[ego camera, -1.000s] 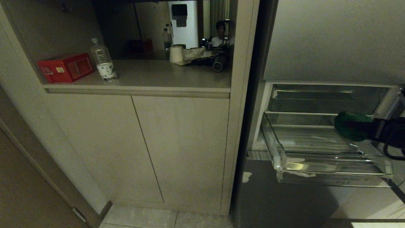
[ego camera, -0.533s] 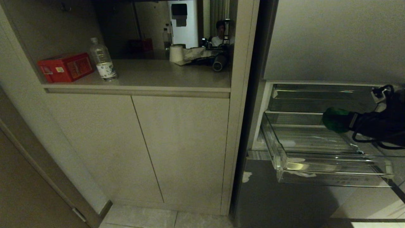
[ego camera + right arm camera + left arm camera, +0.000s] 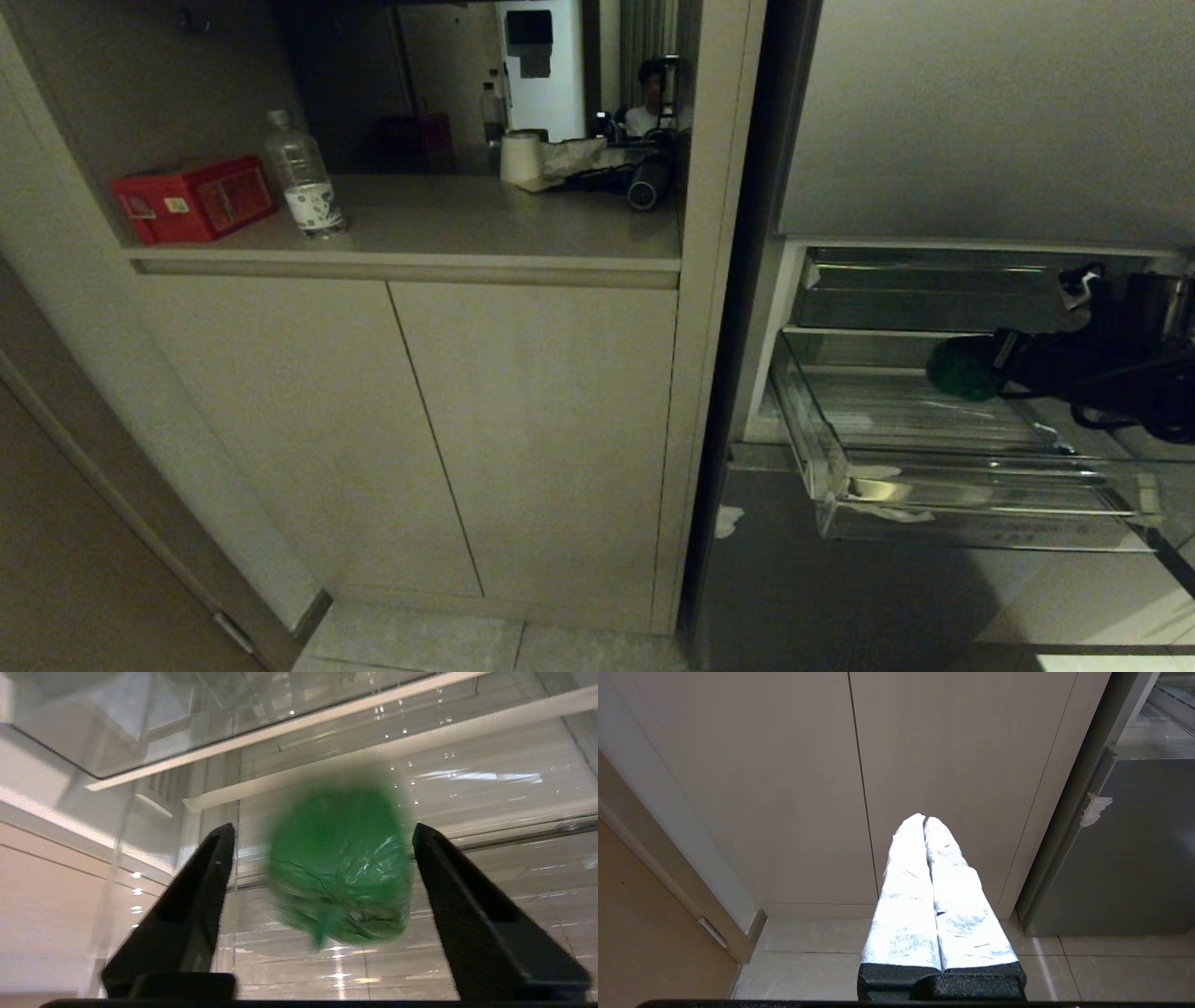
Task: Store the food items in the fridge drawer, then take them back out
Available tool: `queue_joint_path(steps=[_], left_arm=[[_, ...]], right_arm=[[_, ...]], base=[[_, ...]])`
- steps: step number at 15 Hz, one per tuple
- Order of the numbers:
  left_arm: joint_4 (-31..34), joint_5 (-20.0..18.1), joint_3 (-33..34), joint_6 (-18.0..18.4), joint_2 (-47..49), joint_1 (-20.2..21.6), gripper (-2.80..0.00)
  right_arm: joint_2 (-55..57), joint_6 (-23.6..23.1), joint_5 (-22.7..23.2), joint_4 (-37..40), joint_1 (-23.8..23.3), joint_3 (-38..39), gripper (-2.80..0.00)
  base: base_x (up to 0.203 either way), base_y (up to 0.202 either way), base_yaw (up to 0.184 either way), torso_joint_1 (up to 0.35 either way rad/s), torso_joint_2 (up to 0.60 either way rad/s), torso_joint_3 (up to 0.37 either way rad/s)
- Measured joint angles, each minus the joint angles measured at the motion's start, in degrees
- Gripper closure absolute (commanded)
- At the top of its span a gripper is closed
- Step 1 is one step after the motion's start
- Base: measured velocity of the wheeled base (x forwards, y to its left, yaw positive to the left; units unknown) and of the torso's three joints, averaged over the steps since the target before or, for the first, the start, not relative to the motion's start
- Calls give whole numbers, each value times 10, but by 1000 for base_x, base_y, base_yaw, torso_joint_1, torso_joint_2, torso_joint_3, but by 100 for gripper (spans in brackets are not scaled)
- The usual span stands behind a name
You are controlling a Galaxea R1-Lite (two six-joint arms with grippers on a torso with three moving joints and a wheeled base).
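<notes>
A glossy green lumpy food item (image 3: 338,858) shows blurred between the black fingers of my right gripper (image 3: 322,828). There is a gap on each side of it, so the gripper is open and neither finger touches it. In the head view the green item (image 3: 954,371) is at the tip of my right gripper (image 3: 988,366), above the back of the pulled-out clear fridge drawer (image 3: 980,499). The drawer's ribbed floor (image 3: 490,933) lies beneath it. My left gripper (image 3: 924,820) is shut and parked in front of the beige cabinet doors. No orange-brown item shows.
A shallower clear tray (image 3: 934,285) sits just above the drawer. On the cabinet shelf to the left stand a red box (image 3: 194,198) and a water bottle (image 3: 303,177). A person (image 3: 649,93) shows at the back. The grey fridge front (image 3: 1120,844) lies below the drawer.
My right arm has carried the green item leftward and further in over the drawer. Its fingers have spread and the item now sits loose between them.
</notes>
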Motion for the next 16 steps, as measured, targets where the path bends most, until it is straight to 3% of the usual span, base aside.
queue_joint_path(steps=[4, 5, 9, 13, 14, 16], left_arm=[[0, 0, 0, 0, 0, 1, 0], [0, 0, 0, 0, 0, 0, 0], [0, 0, 0, 0, 0, 1, 0], [0, 0, 0, 0, 0, 1, 0], [0, 0, 0, 0, 0, 1, 0], [0, 0, 0, 0, 0, 1, 0]], right_arm=[[6, 0, 0, 2, -1, -3, -280], [3, 0, 0, 2, -2, 1, 0], [-68, 3, -2, 13, -6, 60, 0], [-210, -1, -42, 79, -39, 143, 0], [-260, -4, -52, 93, -54, 156, -280], [-364, -19, -80, 126, -116, 164, -280]], base=[[0, 0, 0, 0, 0, 0], [0, 0, 0, 0, 0, 0], [0, 0, 0, 0, 0, 0], [0, 0, 0, 0, 0, 0], [0, 0, 0, 0, 0, 0], [0, 0, 0, 0, 0, 0]])
